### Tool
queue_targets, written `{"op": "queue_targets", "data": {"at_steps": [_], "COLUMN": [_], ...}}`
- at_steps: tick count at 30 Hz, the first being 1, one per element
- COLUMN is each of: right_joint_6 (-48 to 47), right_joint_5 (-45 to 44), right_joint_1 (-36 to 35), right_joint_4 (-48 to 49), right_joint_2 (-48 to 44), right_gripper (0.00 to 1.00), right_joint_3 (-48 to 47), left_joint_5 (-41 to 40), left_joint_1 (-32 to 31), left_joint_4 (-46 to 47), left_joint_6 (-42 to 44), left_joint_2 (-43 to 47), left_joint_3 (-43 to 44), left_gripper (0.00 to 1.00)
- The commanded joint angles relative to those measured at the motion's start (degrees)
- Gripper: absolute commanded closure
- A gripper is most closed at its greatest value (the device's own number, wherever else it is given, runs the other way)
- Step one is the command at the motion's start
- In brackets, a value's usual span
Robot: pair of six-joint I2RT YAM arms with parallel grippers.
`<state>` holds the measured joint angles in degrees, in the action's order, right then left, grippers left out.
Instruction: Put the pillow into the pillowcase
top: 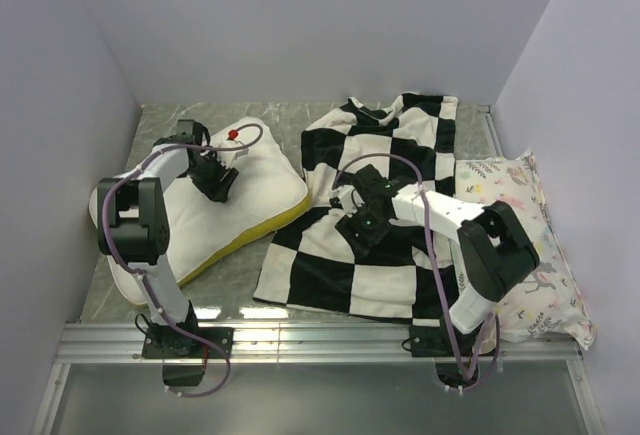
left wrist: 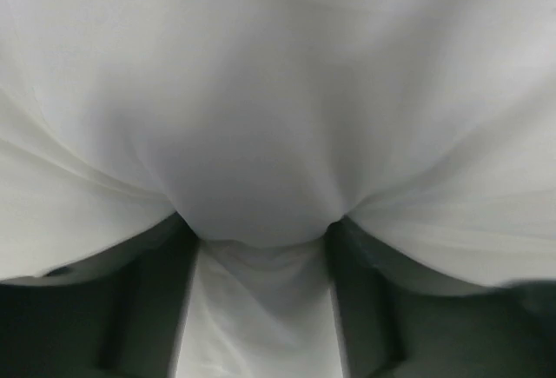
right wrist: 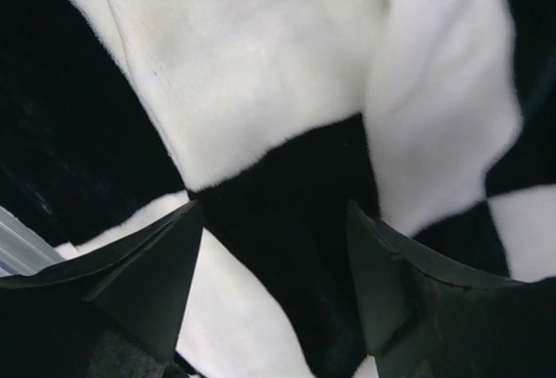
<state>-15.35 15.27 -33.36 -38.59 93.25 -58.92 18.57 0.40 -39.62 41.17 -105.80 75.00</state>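
Note:
The white pillow point(top: 250, 190) with a yellow band along its near edge lies at the left. My left gripper point(top: 216, 181) is down on its middle. In the left wrist view the gripper point(left wrist: 263, 243) has a bulging fold of white pillow cloth point(left wrist: 261, 117) between its open fingers point(left wrist: 148, 308), with creases running out from them. The black and white checkered pillowcase point(top: 390, 155) lies spread in the middle. My right gripper point(top: 358, 219) rests on its middle. In the right wrist view this gripper point(right wrist: 274, 222) is open, its jaws astride a black square of the pillowcase point(right wrist: 287, 178).
A white pillow printed with deer and plants point(top: 535, 245) lies at the right, by the right wall. A metal rail point(top: 320, 340) runs along the table's near edge. Walls close in the back and both sides.

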Motion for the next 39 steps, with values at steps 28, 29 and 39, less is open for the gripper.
{"op": "queue_targets", "data": {"at_steps": [28,29,39], "right_joint_6": [16.08,15.80,5.08], "right_joint_5": [12.27,10.24,-15.18], "right_joint_1": [-3.02,-2.76,-1.09], "right_joint_4": [-0.35,-0.17,0.37], "right_joint_2": [24.46,21.82,12.02], "right_gripper": [0.30,0.29,0.30], "right_joint_3": [-39.14,-36.47,-21.59], "left_joint_5": [34.96,35.13,34.44], "left_joint_1": [26.93,26.93,26.93], "left_joint_4": [-29.64,-29.47,-28.24], "left_joint_6": [1.81,1.81,3.22], "left_joint_2": [-0.02,0.33,1.73], "left_joint_3": [25.03,24.50,21.24], "left_gripper": [1.00,1.00,1.00]}}
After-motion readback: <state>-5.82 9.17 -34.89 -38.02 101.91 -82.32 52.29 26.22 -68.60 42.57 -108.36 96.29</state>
